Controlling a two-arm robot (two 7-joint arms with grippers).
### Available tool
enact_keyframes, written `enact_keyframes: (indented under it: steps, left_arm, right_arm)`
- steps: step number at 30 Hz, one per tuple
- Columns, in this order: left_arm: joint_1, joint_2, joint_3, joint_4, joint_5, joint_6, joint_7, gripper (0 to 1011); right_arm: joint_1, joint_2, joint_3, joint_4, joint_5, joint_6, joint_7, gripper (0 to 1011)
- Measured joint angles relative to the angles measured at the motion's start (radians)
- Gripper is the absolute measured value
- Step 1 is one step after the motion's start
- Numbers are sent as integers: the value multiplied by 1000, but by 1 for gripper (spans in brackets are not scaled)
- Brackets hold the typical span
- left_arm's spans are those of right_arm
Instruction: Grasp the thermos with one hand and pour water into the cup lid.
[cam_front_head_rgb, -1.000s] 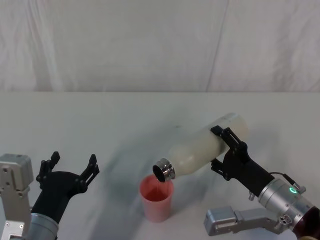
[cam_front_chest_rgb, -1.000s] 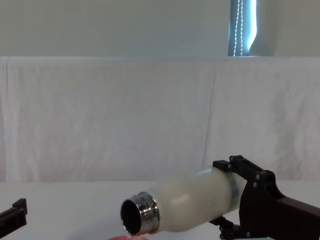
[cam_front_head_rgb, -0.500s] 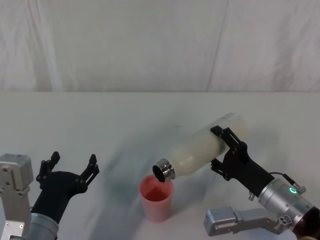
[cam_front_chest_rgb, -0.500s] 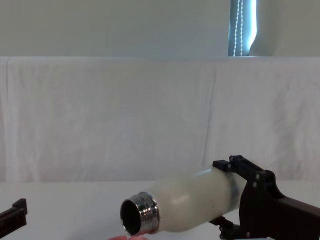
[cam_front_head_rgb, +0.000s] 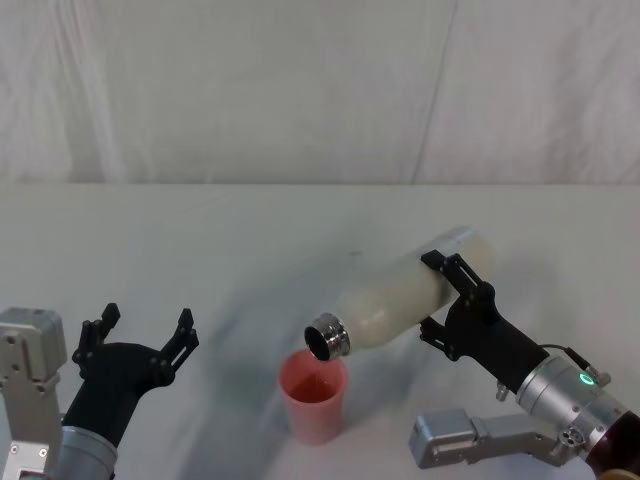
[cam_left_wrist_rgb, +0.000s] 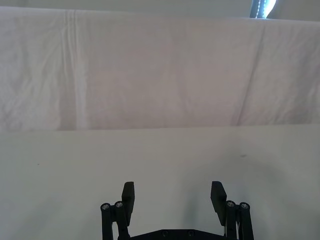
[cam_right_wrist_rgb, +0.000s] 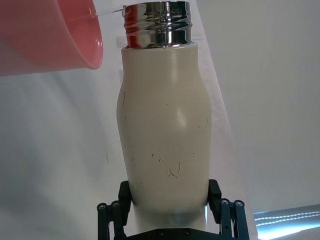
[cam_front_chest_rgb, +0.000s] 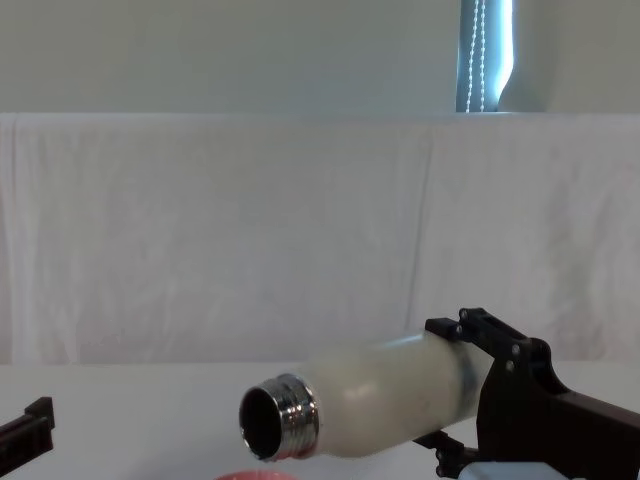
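Observation:
My right gripper (cam_front_head_rgb: 441, 297) is shut on the lower body of the cream-white thermos (cam_front_head_rgb: 405, 298) and holds it tilted almost level above the table. Its steel neck (cam_front_head_rgb: 328, 338) points down and left, just over the pink-red cup lid, which stands upright. In the right wrist view the thermos (cam_right_wrist_rgb: 165, 135) sits between my right gripper (cam_right_wrist_rgb: 169, 199) fingers, and a thin clear trickle runs from its mouth toward the cup lid. The chest view shows the thermos (cam_front_chest_rgb: 390, 395) over the cup lid's rim (cam_front_chest_rgb: 255, 476). My left gripper (cam_front_head_rgb: 146, 322) rests open at the near left.
A white cloth hangs as a backdrop (cam_front_head_rgb: 300, 90) behind the table. In the left wrist view my left gripper (cam_left_wrist_rgb: 173, 192) faces bare tabletop. One of its fingers (cam_front_chest_rgb: 25, 425) shows at the chest view's lower left.
The thermos has tipped back slightly: its neck has risen a little above the cup lid. The left arm has not moved.

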Motion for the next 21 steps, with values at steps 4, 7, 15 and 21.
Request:
enact_keyframes:
  steps: [4,7,15,21]
  left_arm:
    - [0,0,0,0,0,0,0,1001]
    - [0,0,0,0,0,0,0,1001]
    - [0,0,0,0,0,0,0,1001]
    - [0,0,0,0,0,0,0,1001]
  right_arm:
    - [-2,-2,5,-4,18,-9,10,950]
    - [-4,-2,9,-7,32,-16,21,950]
    - [-20,-10,37,-27,126,-44,74,950]
    - [-43,-28,84,-50,248,-62,135,950]
